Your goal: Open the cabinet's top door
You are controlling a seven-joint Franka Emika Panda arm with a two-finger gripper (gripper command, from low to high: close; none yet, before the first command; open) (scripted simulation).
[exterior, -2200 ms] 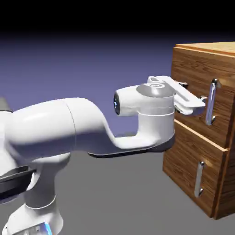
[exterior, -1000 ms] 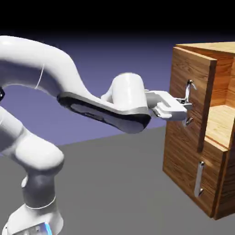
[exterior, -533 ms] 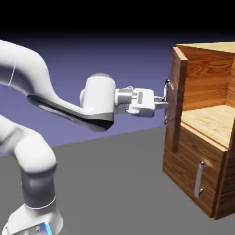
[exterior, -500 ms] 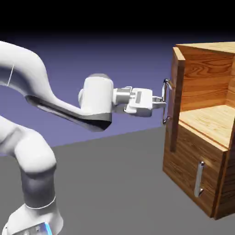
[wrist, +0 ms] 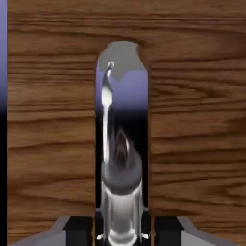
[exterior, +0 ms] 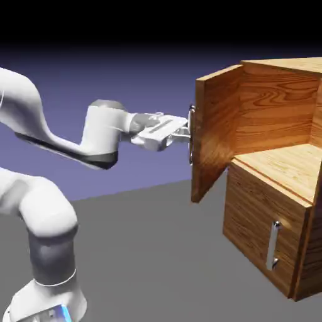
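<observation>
**Top door held open by its handle**

The top door of the cabinet is seen swung open, and its free edge is turned toward the exterior view's left. The door stands upright, with its hinged side at the cabinet. The gripper is clamped on the silver bar handle of this door, at the outer face, between the two ends of the bar. In the hand view, the handle is seen large between the two finger tips, and wood grain is shown on both sides of it.

By the open door, the pale inner floor and the reddish wood walls of the upper compartment are revealed. The lower panel is closed, and its shorter handle is touched by nothing. The white arm is extended from the exterior view's left, and the hand is held nearly level before the door.
</observation>
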